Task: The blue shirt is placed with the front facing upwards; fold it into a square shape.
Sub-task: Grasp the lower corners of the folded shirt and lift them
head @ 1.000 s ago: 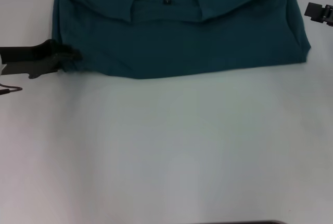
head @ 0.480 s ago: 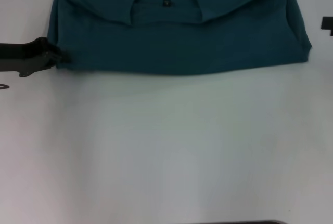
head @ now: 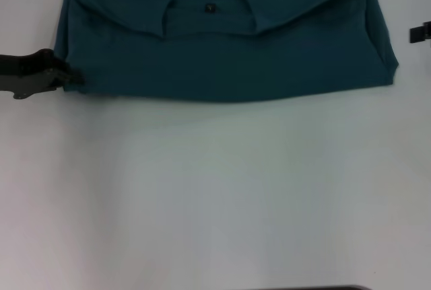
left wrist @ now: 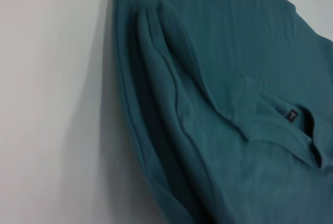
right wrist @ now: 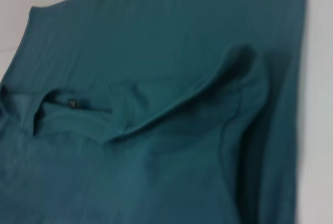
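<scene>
We see the blue shirt [head: 222,41] lying across the upper part of the head view on a white table [head: 215,196], already doubled over into a wide band whose lower edge runs nearly straight from left to right, with the rest of the table below it bare of cloth. Near the top middle of the frame the neckline shows as a shallow curved flap, and in it sits a small black neck label [head: 209,8]; we can make out a pale mark on it but no writing that can be read, and no print is visible on the cloth that faces up. The left gripper [head: 67,78] reaches in from the left edge of the frame at the lower left corner of the shirt, its dark tips touching the cloth there; we cannot tell whether they are pinched on the fabric or merely against it. Only a small dark piece of the right gripper [head: 420,33] shows at the right edge of the frame, just off the shirt's right side and apart from it, and we cannot tell how its fingers stand. Both wrist views show folded teal layers, one sleeve tucked in, and the same label [left wrist: 293,115] [right wrist: 72,102].
</scene>
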You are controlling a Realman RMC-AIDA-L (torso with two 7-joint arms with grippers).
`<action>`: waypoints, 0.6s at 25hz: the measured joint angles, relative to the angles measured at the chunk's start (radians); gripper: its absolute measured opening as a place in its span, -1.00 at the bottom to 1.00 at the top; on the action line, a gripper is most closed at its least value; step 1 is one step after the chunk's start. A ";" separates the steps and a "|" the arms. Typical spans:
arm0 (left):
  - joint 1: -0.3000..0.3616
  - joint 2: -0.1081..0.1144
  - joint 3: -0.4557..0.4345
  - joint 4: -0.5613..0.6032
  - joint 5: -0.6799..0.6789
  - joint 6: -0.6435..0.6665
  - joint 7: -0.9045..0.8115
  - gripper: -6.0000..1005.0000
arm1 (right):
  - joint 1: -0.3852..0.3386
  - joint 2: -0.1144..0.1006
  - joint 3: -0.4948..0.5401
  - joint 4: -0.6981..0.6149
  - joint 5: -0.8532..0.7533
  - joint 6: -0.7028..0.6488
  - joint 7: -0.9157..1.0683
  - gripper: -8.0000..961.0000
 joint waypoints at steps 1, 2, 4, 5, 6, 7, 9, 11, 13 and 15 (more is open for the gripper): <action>-0.002 0.000 0.000 0.000 0.000 0.000 0.000 -0.87 | 0.005 0.010 -0.011 0.000 -0.002 0.004 -0.001 0.23; -0.004 0.000 0.000 0.000 0.000 0.000 0.001 -0.87 | 0.009 0.020 -0.025 0.000 -0.003 0.012 -0.001 0.23; -0.009 0.000 0.000 0.000 0.001 0.000 0.001 -0.87 | 0.013 0.036 -0.053 0.004 -0.004 0.033 -0.001 0.23; -0.014 0.000 0.000 0.000 0.001 0.002 0.001 -0.87 | 0.014 0.043 -0.064 0.010 -0.005 0.042 -0.001 0.22; -0.014 0.000 0.000 0.000 0.001 0.002 0.001 -0.87 | 0.014 0.049 -0.072 0.019 -0.005 0.055 -0.001 0.22; -0.017 0.001 -0.002 -0.003 0.001 0.006 0.001 -0.87 | 0.015 0.054 -0.079 0.032 -0.005 0.067 0.000 0.22; -0.019 0.001 -0.005 -0.013 0.001 0.014 0.001 -0.87 | 0.016 0.057 -0.084 0.058 -0.005 0.087 0.004 0.21; -0.020 0.002 -0.006 -0.022 0.001 0.021 0.000 -0.87 | 0.016 0.058 -0.086 0.086 -0.006 0.109 0.006 0.21; -0.020 0.002 -0.007 -0.027 0.000 0.024 0.000 -0.87 | 0.013 0.060 -0.084 0.109 -0.004 0.141 0.008 0.20; -0.021 0.003 -0.007 -0.027 -0.001 0.024 0.000 -0.87 | 0.011 0.062 -0.081 0.113 -0.002 0.151 0.008 0.20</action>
